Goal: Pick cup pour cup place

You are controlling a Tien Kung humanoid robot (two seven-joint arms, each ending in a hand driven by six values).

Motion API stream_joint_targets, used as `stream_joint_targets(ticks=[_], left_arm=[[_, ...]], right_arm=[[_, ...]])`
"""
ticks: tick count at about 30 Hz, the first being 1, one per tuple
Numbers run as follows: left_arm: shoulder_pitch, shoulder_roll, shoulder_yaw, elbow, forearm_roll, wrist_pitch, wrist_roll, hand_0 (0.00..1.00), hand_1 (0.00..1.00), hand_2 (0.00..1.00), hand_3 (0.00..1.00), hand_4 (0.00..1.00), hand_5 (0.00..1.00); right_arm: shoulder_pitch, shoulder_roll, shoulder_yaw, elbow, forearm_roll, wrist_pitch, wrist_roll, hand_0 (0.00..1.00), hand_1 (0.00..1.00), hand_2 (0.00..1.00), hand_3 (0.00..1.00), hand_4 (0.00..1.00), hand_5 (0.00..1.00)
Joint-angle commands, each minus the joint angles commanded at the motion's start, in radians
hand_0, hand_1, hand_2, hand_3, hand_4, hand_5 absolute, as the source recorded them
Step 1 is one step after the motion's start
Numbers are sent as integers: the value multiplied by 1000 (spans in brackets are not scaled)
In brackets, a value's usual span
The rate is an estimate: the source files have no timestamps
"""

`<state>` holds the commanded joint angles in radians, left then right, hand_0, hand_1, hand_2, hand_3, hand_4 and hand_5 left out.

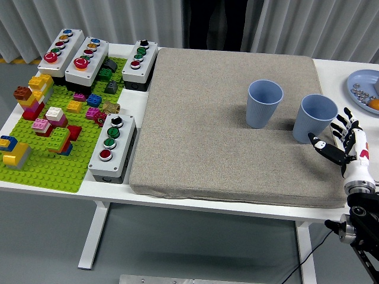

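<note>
Two blue cups stand upright on the grey mat [225,124]. One cup [263,103] is near the mat's middle right, the other cup [314,118] is further right near the mat's edge. My right hand [339,144] is at the lower right, just right of and below the right cup, fingers spread and holding nothing. Its thumb tip is close to the cup's base; I cannot tell whether it touches. My left hand is out of view.
A green brick baseplate [53,148] with several coloured bricks and grey button boxes [112,145] fill the table's left side. A blue plate [364,89] with small items sits at the far right edge. A person stands behind the table at the top.
</note>
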<state>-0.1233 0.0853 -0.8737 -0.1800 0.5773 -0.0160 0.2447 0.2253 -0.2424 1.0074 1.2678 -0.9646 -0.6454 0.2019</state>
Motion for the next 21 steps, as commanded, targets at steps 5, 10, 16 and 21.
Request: stream_joint_targets(ticks=[5,10,16,21], left_arm=[[0,0,3,0,2,-1,1,760,799,845,756,507,964],[3,0,3,0,5,-1,2,760,800,845,756,507,964],[2,0,1,0,10,-1,2,760,798,845,756,508,965],[1,0,3,0,11,-1,3,760,799,845,755,508,965]], right_arm=[[2,4,-4,-8,3,0,1,841,790,862,946,886,171],[8,7,-8,-17,3,0,1,841,790,862,944,885,175],[24,10,-10,-30,6,0,2,841,791,862,944,884,174],[42,15,-19,-45,9,0,1,841,790,861,943,882,178]])
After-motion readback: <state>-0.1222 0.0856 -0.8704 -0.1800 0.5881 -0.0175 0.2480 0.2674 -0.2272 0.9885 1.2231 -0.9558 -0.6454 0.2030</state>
